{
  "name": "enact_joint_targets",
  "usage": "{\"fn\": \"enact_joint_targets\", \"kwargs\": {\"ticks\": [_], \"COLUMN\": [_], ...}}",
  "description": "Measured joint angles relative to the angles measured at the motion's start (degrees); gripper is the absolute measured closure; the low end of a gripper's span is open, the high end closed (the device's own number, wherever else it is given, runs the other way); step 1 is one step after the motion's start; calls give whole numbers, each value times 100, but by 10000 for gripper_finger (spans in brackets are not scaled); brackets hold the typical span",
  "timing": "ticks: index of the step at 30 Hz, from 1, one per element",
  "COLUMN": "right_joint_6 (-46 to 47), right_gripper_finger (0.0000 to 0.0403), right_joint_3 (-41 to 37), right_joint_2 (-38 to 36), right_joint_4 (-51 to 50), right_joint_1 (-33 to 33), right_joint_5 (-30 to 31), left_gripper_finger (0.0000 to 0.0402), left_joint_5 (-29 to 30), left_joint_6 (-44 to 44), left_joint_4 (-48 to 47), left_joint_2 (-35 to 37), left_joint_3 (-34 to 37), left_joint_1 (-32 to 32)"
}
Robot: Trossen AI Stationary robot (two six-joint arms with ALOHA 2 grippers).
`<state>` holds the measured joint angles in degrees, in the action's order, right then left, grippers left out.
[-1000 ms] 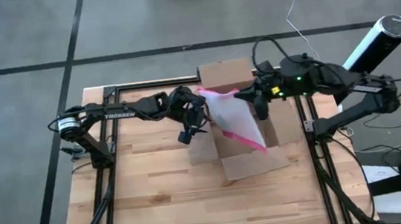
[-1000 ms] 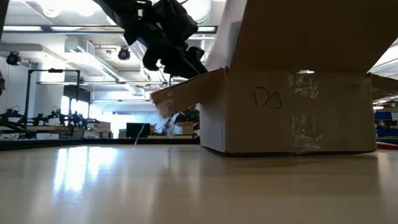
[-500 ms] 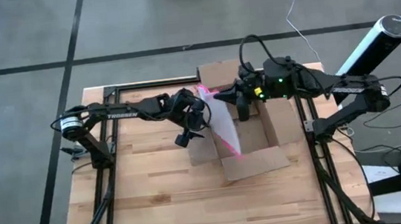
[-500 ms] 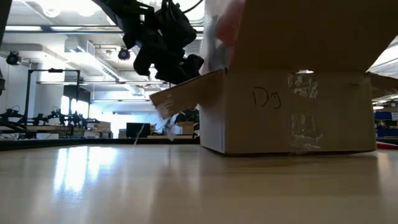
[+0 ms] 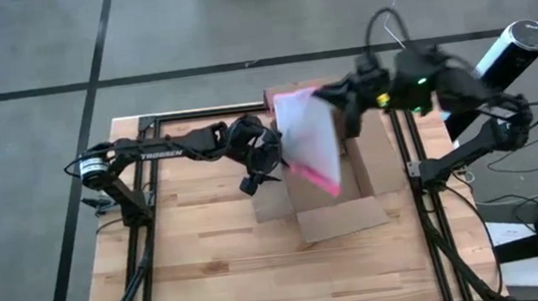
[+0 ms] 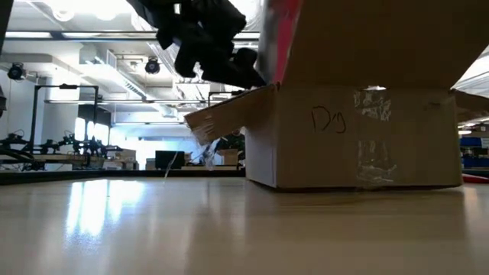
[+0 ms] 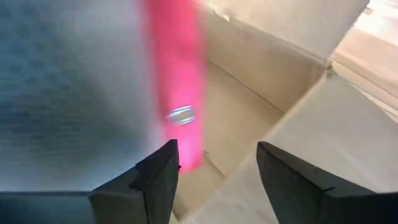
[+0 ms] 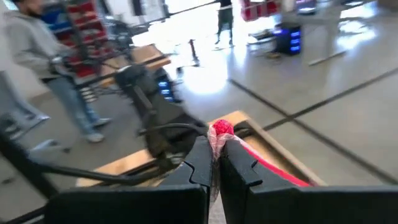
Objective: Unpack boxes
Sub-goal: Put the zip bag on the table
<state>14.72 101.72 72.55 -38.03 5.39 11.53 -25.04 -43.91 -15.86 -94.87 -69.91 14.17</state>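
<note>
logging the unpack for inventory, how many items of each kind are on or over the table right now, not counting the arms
brown cardboard box: 1, open on the table
pink-edged translucent pouch: 1, held over the box by the right gripper, fingers shut on its top edge
total: 2
The left gripper is open at the box's left flap.

Two black, multi-jointed arms. Left arm (image 5: 164, 148), left of centre, high view: white "TROSSEN" lettering, silver-ringed base joint. Right arm (image 5: 443, 87), upper right: green indicator light, looping black cable. Left gripper (image 7: 214, 177): two dark, flat wedge-shaped fingers.
</note>
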Motion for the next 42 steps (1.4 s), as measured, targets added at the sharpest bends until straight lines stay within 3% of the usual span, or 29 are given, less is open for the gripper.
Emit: {"fn": "enact_joint_targets", "kwargs": {"ticks": [7,14,21,31,42], "right_joint_6": [-265,-459,-428,-125,221], "right_gripper_finger": [403,403,403,403,403], "right_joint_3": [1203,1402,1616,2195,2283], "right_joint_2": [3,31,-17,-13,28], "right_joint_4": [-1039,-1203,-1925,-3656,-4924], "right_joint_1": [0,2,0,0,5], "right_joint_5": [513,542,689,1275,1822], "left_gripper_finger": [187,212,247,289,333], "left_joint_5": [317,611,607,705,710], "left_joint_6": [239,457,466,260,434], "left_joint_4": [730,840,-396,-3076,-4108], "left_joint_2": [-344,-900,-700,-336,164], "left_joint_3": [-51,-59,-57,-24,-24], "left_joint_1": [-2,0,34,215,343]}}
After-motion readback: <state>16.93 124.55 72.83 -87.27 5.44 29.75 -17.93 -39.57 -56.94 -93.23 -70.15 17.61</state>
